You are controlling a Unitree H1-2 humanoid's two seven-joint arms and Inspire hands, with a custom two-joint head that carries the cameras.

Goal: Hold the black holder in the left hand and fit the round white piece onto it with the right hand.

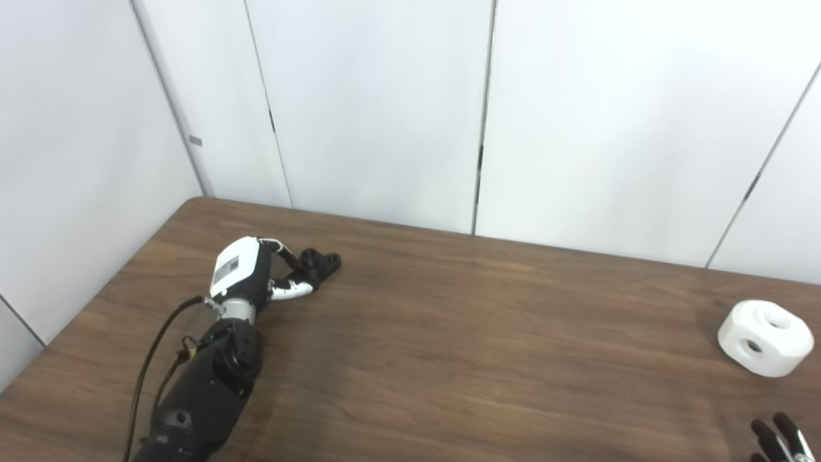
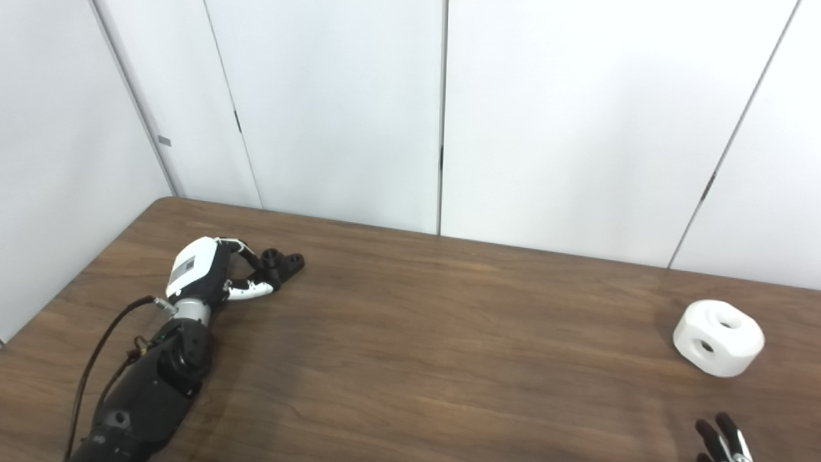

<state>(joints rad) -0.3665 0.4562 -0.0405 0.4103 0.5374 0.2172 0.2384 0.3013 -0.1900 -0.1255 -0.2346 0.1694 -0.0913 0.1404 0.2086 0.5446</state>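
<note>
The left hand (image 1: 256, 273) grips the black holder (image 1: 319, 263) on the table (image 1: 449, 346). The white piece (image 1: 765, 337) sits far away; right hand (image 1: 779, 439) barely peeks in, grip unclear

Black holder (image 1: 319, 262); white round piece (image 1: 765, 337); brown woodgrain table (image 1: 481, 333).

No text can be read anywhere; the grey label on the back of the left hand (image 1: 238, 268) is too blurred.

dark wooden table (image 1: 449, 359), black holder (image 1: 321, 262) far left, round white piece (image 1: 765, 337) far right
</note>
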